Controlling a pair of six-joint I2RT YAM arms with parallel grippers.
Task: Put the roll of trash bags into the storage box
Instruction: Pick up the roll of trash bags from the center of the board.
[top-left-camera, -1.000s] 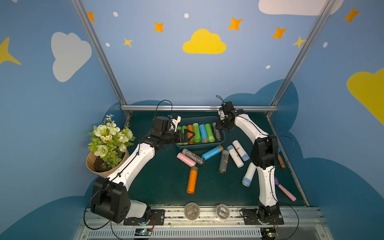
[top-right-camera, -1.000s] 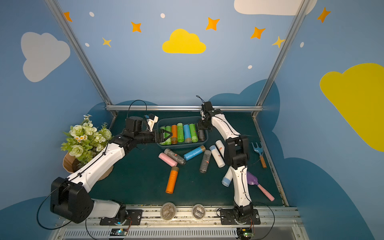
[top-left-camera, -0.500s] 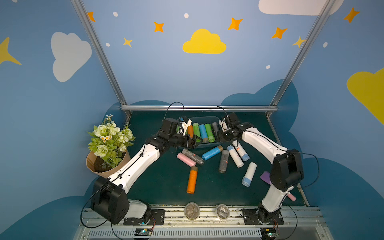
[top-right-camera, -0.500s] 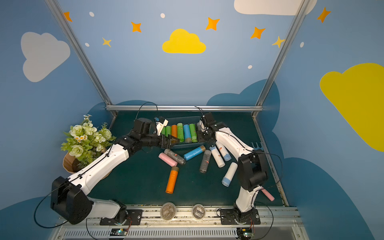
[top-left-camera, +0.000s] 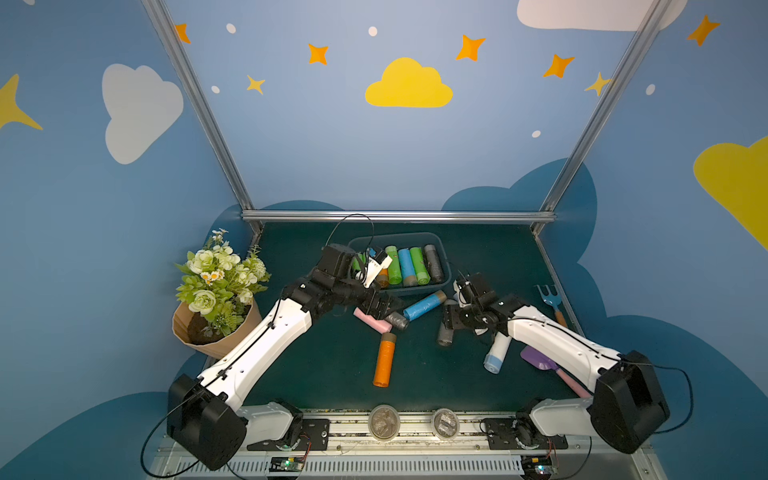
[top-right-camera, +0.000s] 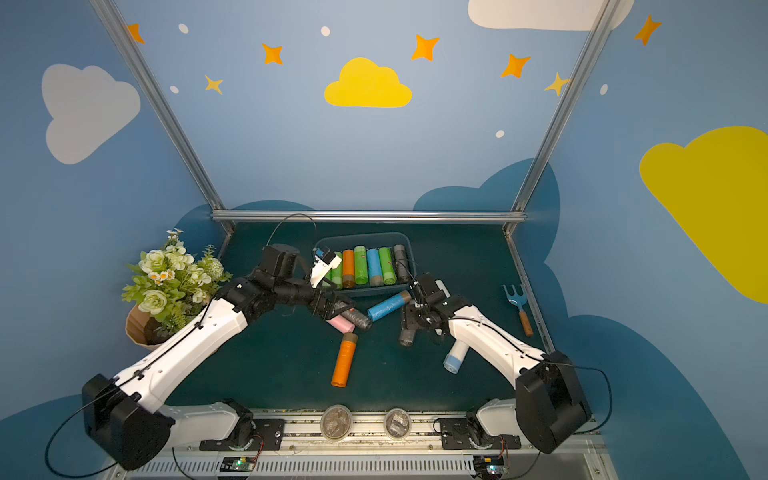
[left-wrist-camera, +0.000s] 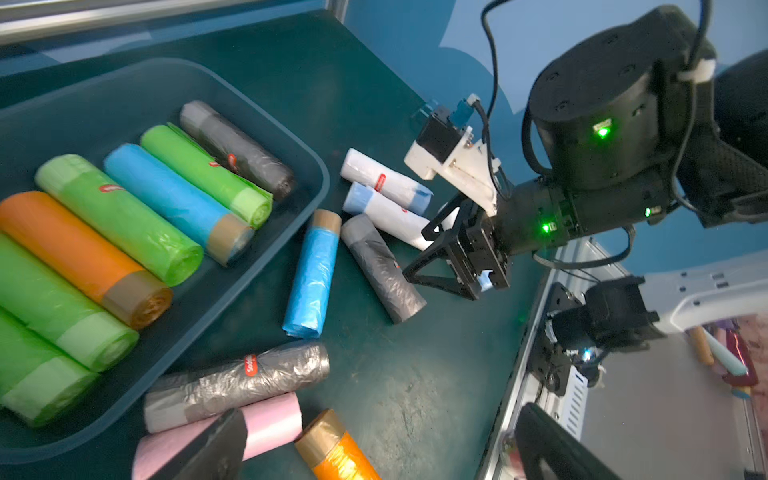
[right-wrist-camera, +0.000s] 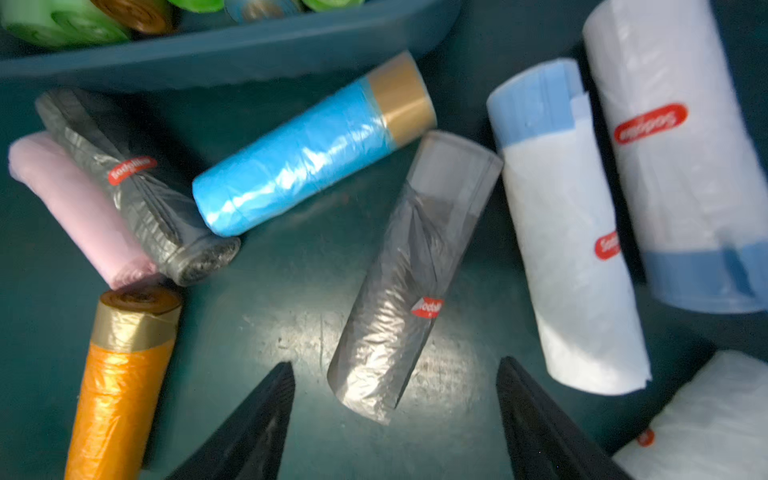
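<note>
green mat (right-wrist-camera: 286, 328): blue roll (right-wrist-camera: 307, 145) and white roll (right-wrist-camera: 569, 249) flank grey roll (right-wrist-camera: 411, 282).

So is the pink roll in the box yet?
Out. The pink roll lies on the table beside a grey roll, outside the storage box.

Shallow blue-grey storage box (top-right-camera: 361, 240), row of coloured rolls (top-right-camera: 360, 266) inside, grey roll of trash bags (right-wrist-camera: 411, 282) lying flat outside it

High front stereo pair, close wrist views
</note>
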